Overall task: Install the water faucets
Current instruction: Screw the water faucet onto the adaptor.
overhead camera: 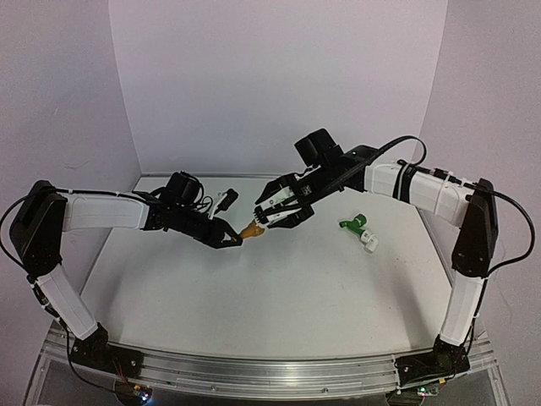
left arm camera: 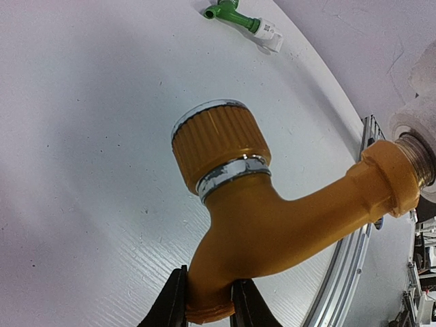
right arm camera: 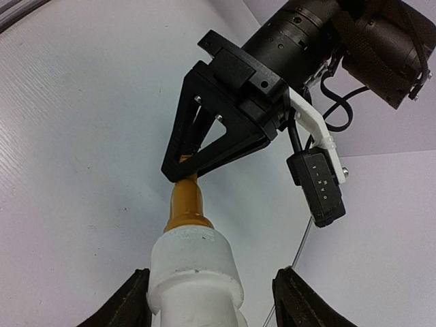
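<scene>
1. The left gripper is clenched on the spout tip of the orange faucet, holding it up over the mid bench, nearer the far edge.
2. The right gripper straddles the white fitting on the brass thread. Its jaws don't look clamped yet, though the tips are cut off in view.
3. The faucet is probably light, stiff, slick plastic. A spout pinch may let it swivel, so the body under the ribbed knob seems a safer hold.
4. The green faucet lies toward the right edge.
</scene>
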Robot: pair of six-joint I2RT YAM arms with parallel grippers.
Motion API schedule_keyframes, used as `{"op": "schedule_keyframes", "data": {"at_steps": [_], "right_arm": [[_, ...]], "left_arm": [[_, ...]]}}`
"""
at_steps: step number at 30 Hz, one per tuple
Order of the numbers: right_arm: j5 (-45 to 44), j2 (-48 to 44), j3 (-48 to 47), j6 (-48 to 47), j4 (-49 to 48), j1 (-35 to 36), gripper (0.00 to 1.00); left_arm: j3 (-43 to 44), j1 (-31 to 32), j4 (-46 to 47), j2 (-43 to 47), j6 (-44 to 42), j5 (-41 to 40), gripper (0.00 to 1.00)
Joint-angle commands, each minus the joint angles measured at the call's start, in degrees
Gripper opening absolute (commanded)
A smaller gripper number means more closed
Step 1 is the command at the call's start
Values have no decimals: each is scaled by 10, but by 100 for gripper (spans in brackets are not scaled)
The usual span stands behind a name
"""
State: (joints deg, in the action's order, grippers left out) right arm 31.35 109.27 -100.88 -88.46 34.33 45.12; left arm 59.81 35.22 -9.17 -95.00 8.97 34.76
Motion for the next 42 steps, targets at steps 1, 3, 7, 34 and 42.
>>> {"op": "schedule_keyframes", "data": {"at_steps": [1,3,7,34,42], "right_arm": [[16,8,-18,1,0,7,59],[17,7,-16,2,0,8,54],[13,6,-11,0,-1,9,44],[8,51,-49,319,-68,22,0],[-16,63,-49,554,-115,27,0]], "left_arm": [[37,3,13,4,-10,8,0],[38,3,12,3,-10,6,0],[39,3,12,8,-9,0,0],[-32,31,191,124,20,-262,0],[-13,40,251,104,22,-387,0]]}}
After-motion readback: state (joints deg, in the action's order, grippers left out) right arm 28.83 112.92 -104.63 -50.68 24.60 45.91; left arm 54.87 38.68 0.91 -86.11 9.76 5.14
